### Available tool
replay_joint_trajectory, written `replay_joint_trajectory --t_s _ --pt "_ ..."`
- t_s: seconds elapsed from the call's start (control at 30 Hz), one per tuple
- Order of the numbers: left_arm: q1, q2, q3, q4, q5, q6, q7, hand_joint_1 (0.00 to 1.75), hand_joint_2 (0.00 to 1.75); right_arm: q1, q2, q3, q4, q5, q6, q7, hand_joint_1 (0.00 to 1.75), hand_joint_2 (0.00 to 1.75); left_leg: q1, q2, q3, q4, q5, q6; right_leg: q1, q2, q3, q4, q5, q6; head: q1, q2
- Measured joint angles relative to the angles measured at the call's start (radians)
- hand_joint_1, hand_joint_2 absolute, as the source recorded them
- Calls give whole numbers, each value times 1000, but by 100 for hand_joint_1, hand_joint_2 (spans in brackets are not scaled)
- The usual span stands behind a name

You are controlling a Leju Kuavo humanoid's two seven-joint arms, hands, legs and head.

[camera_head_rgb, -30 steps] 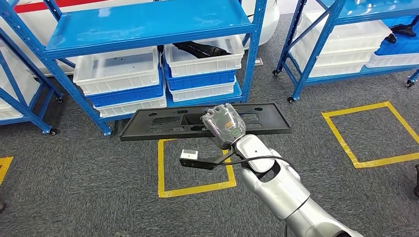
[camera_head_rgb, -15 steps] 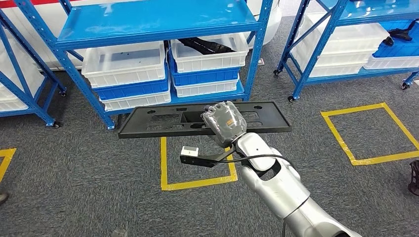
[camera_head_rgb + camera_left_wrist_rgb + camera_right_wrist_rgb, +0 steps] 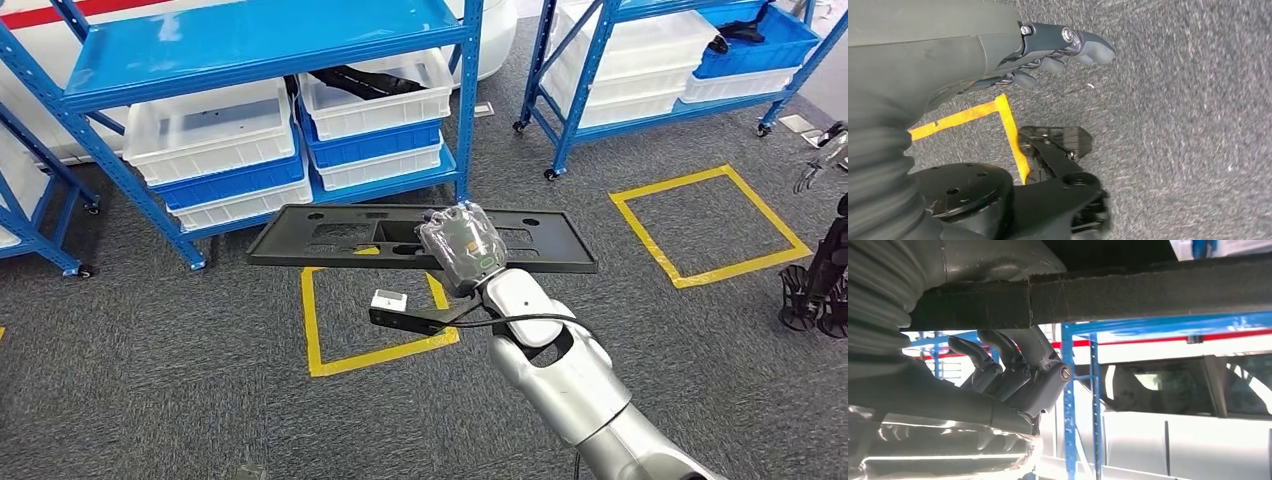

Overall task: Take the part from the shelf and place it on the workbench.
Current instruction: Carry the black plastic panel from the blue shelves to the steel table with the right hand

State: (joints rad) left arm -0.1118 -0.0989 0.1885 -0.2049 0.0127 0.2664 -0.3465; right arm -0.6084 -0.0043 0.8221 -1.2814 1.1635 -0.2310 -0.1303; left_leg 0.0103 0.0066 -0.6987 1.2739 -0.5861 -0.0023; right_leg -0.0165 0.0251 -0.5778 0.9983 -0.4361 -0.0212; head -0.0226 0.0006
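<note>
The part (image 3: 330, 235) is a long, flat black panel with cut-outs, held level above the grey carpet in the head view. My right hand (image 3: 462, 248), in a clear cover, grips it near the middle of its near edge. In the right wrist view the part's dark edge (image 3: 1148, 290) runs across above the hand's fingers (image 3: 1013, 365), which curl up against its underside. My left hand (image 3: 1048, 50) hangs over the carpet with its fingers loosely apart and holds nothing.
A blue shelf rack (image 3: 250, 50) with white and blue bins (image 3: 210, 125) stands behind the part, and a second rack (image 3: 600, 60) is at the back right. Yellow tape squares (image 3: 310, 330) (image 3: 645, 240) mark the floor. A black robot (image 3: 815, 280) is at the right edge.
The whole picture has shifted, so the camera has moved: the racks and floor squares now sit further left. The part stays level in my right hand.
</note>
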Motion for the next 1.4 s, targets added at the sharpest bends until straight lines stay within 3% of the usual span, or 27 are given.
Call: replay_joint_trajectory --t_s 0.03,0.07,0.13,0.2,0.23,0.3,0.37,0.4,0.47,0.53,0.57,0.6,0.67,0.73,0.77,0.83,0.9,0.97,1.03,1.07,1.1,1.13,1.2,1.27,1.33,1.37,1.4 --pt "0 0 0 0 0 0 0 0 175 2 0 0 0 1 1 1 175 175 0 -2 8 -4 9 2 1 11 -5 0 5 1 0 0" --pt "0 0 0 0 -1 -1 0 0 175 4 0 0 0 2 2 1 175 175 1 -7 36 -46 34 6 2 22 -9 0 10 3 0 0" --pt "0 2 0 0 -1 -1 0 0 175 4 2 -2 -2 3 3 2 175 175 2 -50 118 -186 89 23 4 44 -15 0 19 9 1 0" --pt "0 5 0 0 -1 -2 0 0 175 2 6 -2 -5 4 4 3 175 175 0 -88 162 -268 109 37 2 64 -24 1 28 19 0 0" --pt "0 6 0 0 -1 -2 1 0 175 2 6 -2 -6 5 4 4 175 175 -1 -89 164 -274 107 40 0 75 -29 0 33 27 -1 0" --pt "-1 6 0 0 -1 -2 2 0 175 1 7 -3 -7 6 6 4 175 175 -5 -70 164 -280 113 45 0 94 -37 -4 44 42 -4 0" --pt "-3 4 0 0 -2 -2 2 0 175 0 7 -5 -8 7 7 4 175 175 0 -48 164 -295 126 50 6 72 -52 10 37 44 -3 0" --pt "-4 3 0 0 -2 -2 2 0 175 -1 7 -5 -9 7 7 4 175 175 2 -35 162 -301 133 53 8 47 -69 41 18 41 0 0" --pt "-3 3 0 0 -2 -2 2 0 175 -3 7 -6 -10 8 7 4 175 175 1 -7 153 -305 142 58 5 -1 -126 163 -46 37 5 0" --pt "-1 3 0 0 -2 -2 2 0 175 1 6 -6 -11 8 7 4 175 175 -1 23 143 -303 148 58 -2 -12 -170 280 -92 47 7 0" --pt "-1 3 0 0 -2 -2 2 0 175 3 5 -6 -11 8 7 4 175 175 -1 37 139 -303 150 56 -5 -15 -166 290 -95 56 8 0" --pt "-1 3 0 0 -2 -2 2 0 175 5 4 -6 -11 8 7 4 175 175 -1 51 136 -302 152 54 -7 -21 -138 253 -83 67 9 0" --pt "-2 3 0 0 -2 -2 2 0 175 4 4 -6 -11 8 7 4 175 175 -2 76 134 -299 153 48 -11 -58 -46 106 -46 82 10 0" --pt "-3 3 0 0 -2 -2 2 0 175 3 6 -6 -11 8 7 4 175 175 -8 95 130 -292 152 36 -7 -86 9 9 -24 74 10 0" --pt "-4 4 0 0 -2 -2 2 0 175 3 6 -7 -11 8 7 4 175 175 -10 103 128 -290 153 30 -4 -86 11 -1 -22 64 8 0" --pt "-6 3 0 -1 -2 -2 2 0 175 3 5 -9 -12 8 7 4 175 175 -6 116 126 -288 155 18 -6 -62 4 -2 -11 45 8 0" --pt "-6 3 0 -1 -2 -2 2 0 175 2 6 -10 -12 8 7 4 175 175 3 82 112 -255 124 6 -11 -41 -2 -4 -1 29 7 0" --pt "-5 4 0 -1 -2 -1 2 0 175 1 10 -10 -13 8 7 4 175 175 7 22 65 -139 46 -2 -12 -22 -10 -5 8 16 5 0" --pt "-1 4 0 -1 -2 -1 3 0 175 3 12 -10 -13 8 8 4 175 175 8 -3 12 -9 -14 -4 -7 1 -20 -4 15 8 5 0" --pt "0 4 0 -1 -2 -1 3 0 175 4 12 -10 -13 8 8 4 175 175 8 -5 5 10 -14 -3 -5 14 -23 -4 17 8 4 0" --pt "0 4 0 -1 -3 0 3 0 175 6 12 -10 -13 8 9 4 175 175 8 -8 18 -8 4 1 -4 28 -25 -3 21 8 5 0" --pt "0 4 0 -1 -3 1 4 0 175 6 12 -10 -13 8 10 4 175 175 8 -15 49 -62 36 5 -3 42 -27 -3 24 10 5 0" --pt "1 5 0 -1 -7 2 5 0 175 3 14 -10 -13 8 12 4 175 175 10 -67 123 -200 94 19 -1 67 -30 -2 30 16 5 0" --pt "1 8 0 -1 -10 4 7 0 175 1 15 -10 -14 8 15 4 175 175 9 -108 156 -270 109 29 -3 89 -40 -1 38 27 4 0" --pt "0 8 0 -1 -12 6 9 0 175 -1 14 -12 -15 8 19 4 175 175 6 -91 159 -281 111 33 -5 112 -51 -5 49 44 1 0" --pt "0 7 0 -2 -13 5 10 0 175 -1 13 -14 -15 8 20 4 175 175 6 -77 160 -287 117 36 -4 105 -60 0 49 49 2 0" --pt "-1 6 1 -2 -13 5 10 0 175 -3 11 -16 -16 8 21 4 175 175 7 -61 161 -294 124 41 0 82 -73 18 40 50 4 0"
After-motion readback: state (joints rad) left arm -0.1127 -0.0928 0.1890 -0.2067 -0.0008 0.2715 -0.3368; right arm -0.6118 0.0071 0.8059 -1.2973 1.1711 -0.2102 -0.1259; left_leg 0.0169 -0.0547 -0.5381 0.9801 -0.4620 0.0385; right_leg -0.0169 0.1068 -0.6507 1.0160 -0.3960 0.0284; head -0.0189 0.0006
